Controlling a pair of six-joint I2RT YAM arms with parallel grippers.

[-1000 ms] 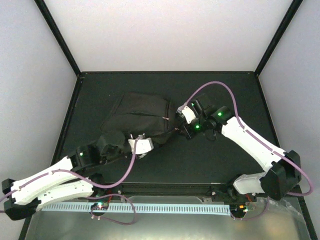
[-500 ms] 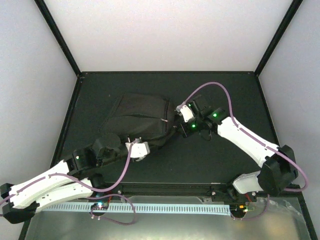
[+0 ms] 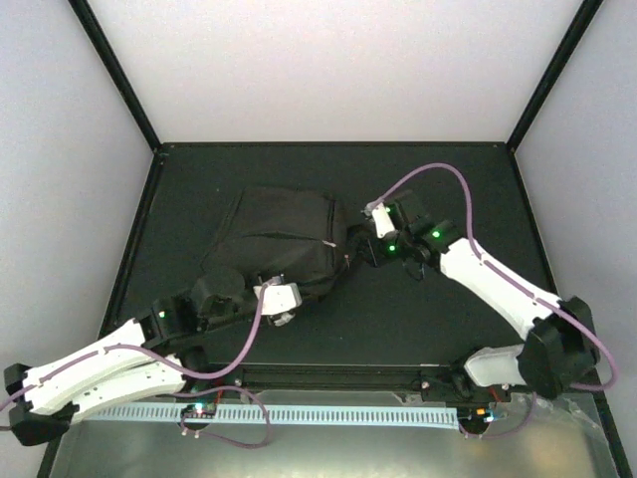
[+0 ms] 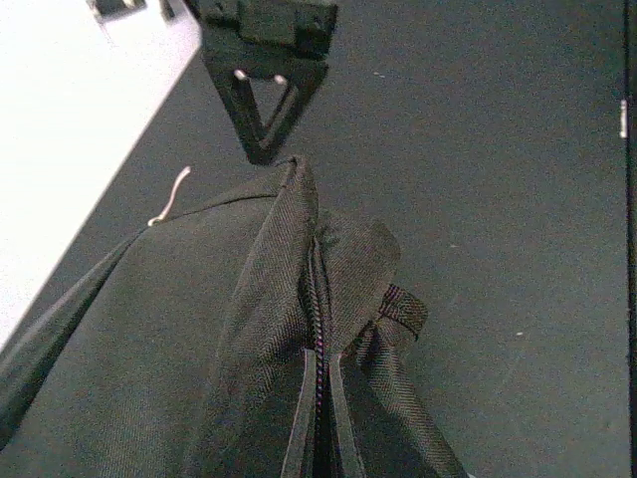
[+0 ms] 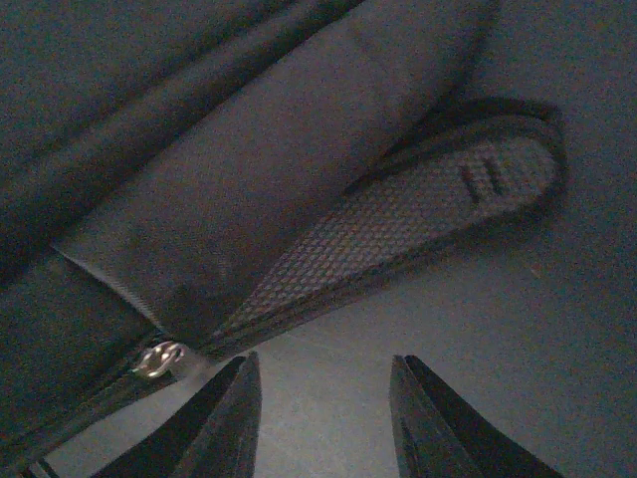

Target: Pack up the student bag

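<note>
The student bag is a large black fabric backpack lying left of centre on the dark table. My left gripper is at its near edge. In the left wrist view it is shut on the bag's zipper seam, pinching the fabric up into a ridge. My right gripper is at the bag's right edge, open and empty. In the right wrist view it hovers over bare table just short of a padded mesh strap and a metal zipper ring.
The table is a dark mat framed by black posts and white walls. A black finger of the right gripper shows just beyond the bag's far end in the left wrist view. A small loop tab sticks out of the bag.
The right gripper has shifted a little up and to the right, along the bag's right edge. The left gripper has moved slightly toward me, still holding the bag.
</note>
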